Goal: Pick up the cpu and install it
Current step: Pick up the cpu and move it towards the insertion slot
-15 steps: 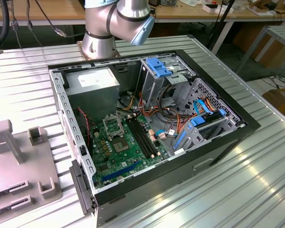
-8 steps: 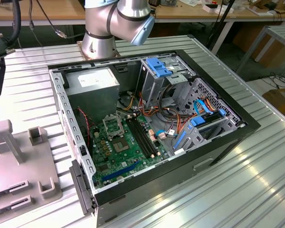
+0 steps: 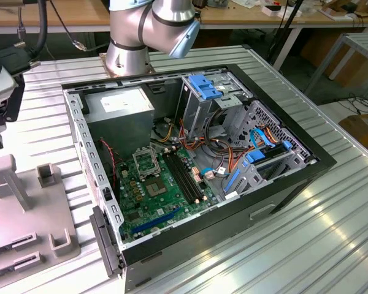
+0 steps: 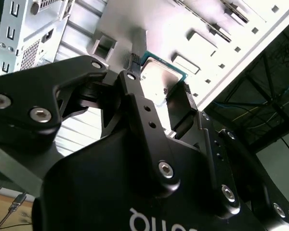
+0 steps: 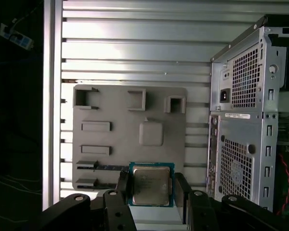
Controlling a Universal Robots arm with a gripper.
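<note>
In the first wrist view you have the grey fixture plate lying on the slatted table. Your gripper sits over the plate's edge. Its two fingers are drawn in against opposite sides of the cpu, pinching it flat with the metal top facing the camera. The open computer case stands just beside the plate. In the exterior view, the green motherboard lies inside that case.

Dull grey metal tops the cpu; the gripper is matt black, the table shiny ribbed metal.
</note>
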